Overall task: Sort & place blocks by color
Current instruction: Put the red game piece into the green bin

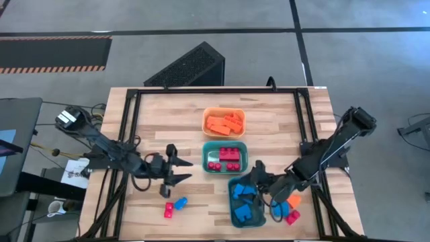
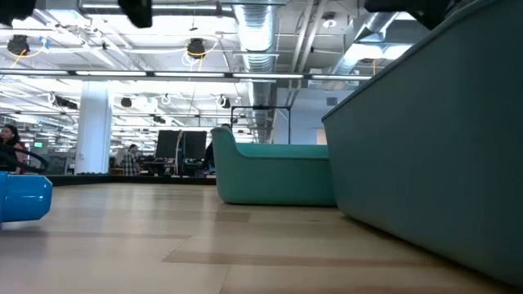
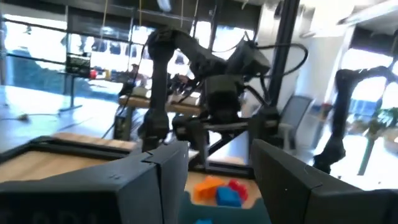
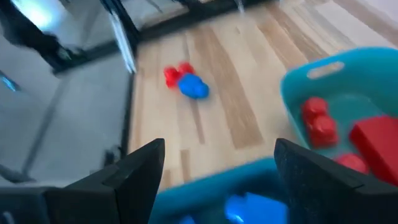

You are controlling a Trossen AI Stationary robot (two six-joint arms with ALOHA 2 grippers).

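Note:
Three bins stand in a row: an orange bin (image 1: 224, 122) with orange blocks, a teal bin (image 1: 225, 157) with red blocks, and a darker teal bin (image 1: 245, 202) with blue blocks. A red block (image 1: 168, 211) and a blue block (image 1: 180, 202) lie loose on the table to the left of the darker bin. An orange block (image 1: 293, 200), a blue block (image 1: 277, 212) and a red block (image 1: 293, 217) lie to its right. My left gripper (image 1: 181, 170) hovers open and empty left of the teal bin. My right gripper (image 1: 261, 183) is open and empty over the darker bin (image 4: 261, 186).
A black metal frame (image 1: 127, 121) runs around the tabletop. Bare wood lies left of the bins and along the far edge. In the low view the darker bin's wall (image 2: 441, 139) fills the right, with the teal bin (image 2: 274, 175) behind it and a blue block (image 2: 20, 198) at the left.

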